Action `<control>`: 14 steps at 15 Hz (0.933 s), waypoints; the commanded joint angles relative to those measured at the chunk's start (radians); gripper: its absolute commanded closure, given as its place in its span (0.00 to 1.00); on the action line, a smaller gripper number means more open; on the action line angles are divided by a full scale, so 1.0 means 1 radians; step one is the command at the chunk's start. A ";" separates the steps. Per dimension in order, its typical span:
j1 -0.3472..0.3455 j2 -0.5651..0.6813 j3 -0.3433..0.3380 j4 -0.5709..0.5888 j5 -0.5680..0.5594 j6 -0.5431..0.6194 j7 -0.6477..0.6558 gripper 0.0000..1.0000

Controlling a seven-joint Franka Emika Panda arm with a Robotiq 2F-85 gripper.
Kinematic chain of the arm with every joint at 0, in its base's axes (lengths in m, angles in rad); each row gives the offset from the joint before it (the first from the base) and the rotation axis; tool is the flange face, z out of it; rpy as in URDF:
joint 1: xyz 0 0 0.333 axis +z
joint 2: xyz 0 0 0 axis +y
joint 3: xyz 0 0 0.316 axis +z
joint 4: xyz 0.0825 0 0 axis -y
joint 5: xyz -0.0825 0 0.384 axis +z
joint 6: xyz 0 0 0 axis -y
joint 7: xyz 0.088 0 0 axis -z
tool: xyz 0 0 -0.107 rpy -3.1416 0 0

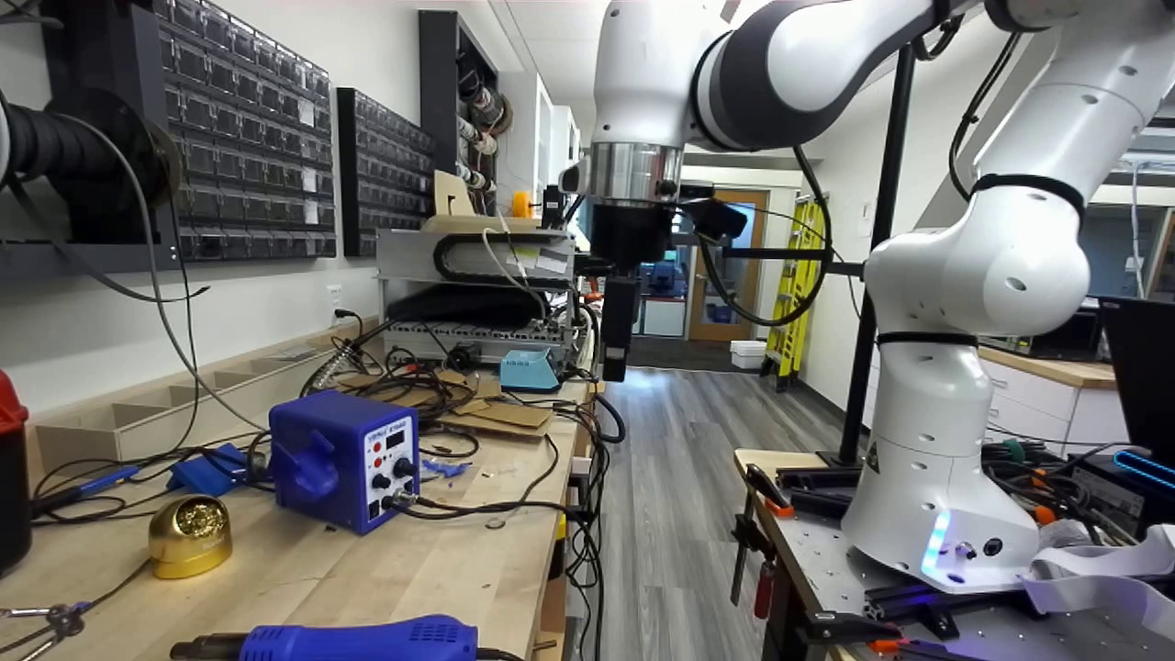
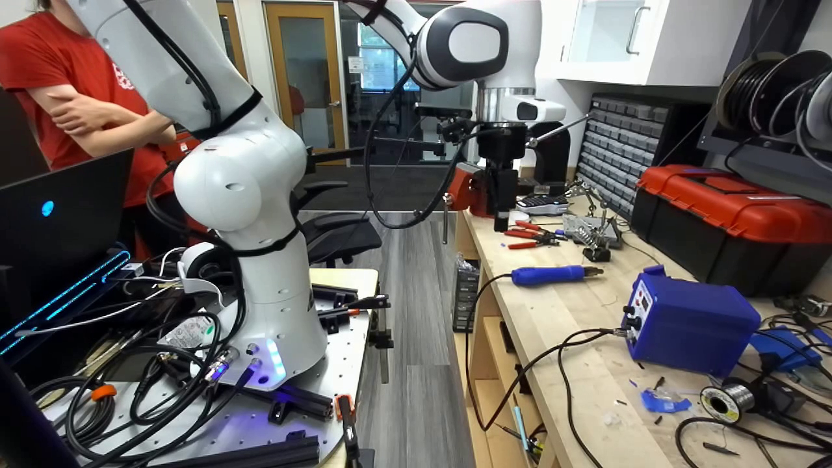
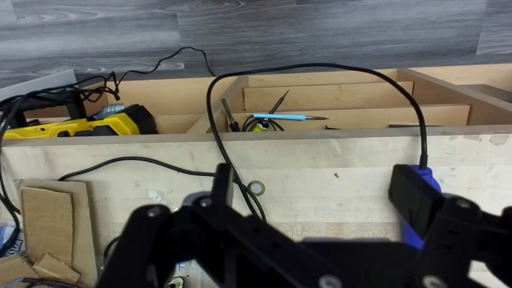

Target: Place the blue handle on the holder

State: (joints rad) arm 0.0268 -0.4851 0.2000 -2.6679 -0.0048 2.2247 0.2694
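The blue handle is laid on the wooden surface, near the edge, and this is shown in both exterior views. Its metal tip is pointed inward, away from the edge. A black cord is joined to its back end and is hung in a big loop past the edge.

The blue box is set on the same surface, with its pale front panel turned toward the edge. On one side of the box, a blue part that looks like the holder is fixed. A round gold cup is placed near that side.

The hand is held up in the air, pointed down. Its two fingers are spread wide. In the wrist view, the surface, part of the cord and a small ring are seen between them, and the middle of the blue handle is covered by one finger.

Past the edge, lower down, a yellow tool and a light-blue stick are kept in wooden shelves. In an exterior view, a red and black tool box is set far back on the surface.
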 commanded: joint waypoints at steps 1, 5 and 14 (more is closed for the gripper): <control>0.019 0.128 0.020 0.076 0.016 0.054 0.082 0.00; 0.033 0.241 0.035 0.135 0.006 0.097 0.137 0.00; 0.080 0.347 0.022 0.193 0.001 0.105 0.136 0.00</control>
State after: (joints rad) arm 0.0889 -0.1379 0.2404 -2.4756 -0.0008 2.3315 0.4034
